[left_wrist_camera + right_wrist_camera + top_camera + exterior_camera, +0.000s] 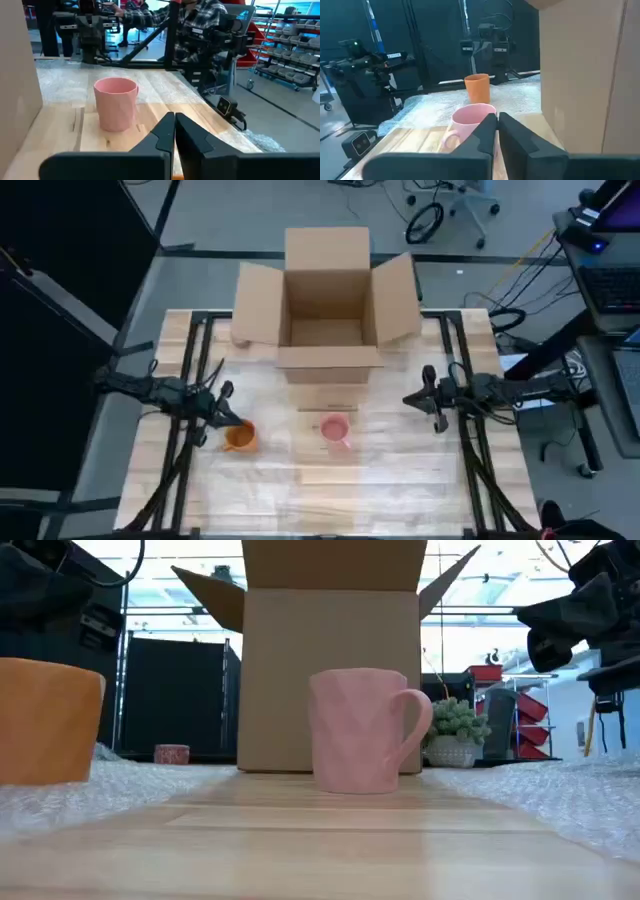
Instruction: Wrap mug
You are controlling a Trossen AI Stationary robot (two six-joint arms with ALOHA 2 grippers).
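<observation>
in the low view the orange mug (pixel 45 720) is cut off by the picture's left edge, so its handle cannot be seen, and the cardboard box (pixel 330 670) loses its top flap to the upper edge while the pink mug (pixel 362 730) hides part of its front. in the right wrist view the right gripper (pixel 497 131) covers the pink mug's lower half. in the high view the left gripper (pixel 222 420) is too small to tell whether it touches the orange mug beside it.
</observation>
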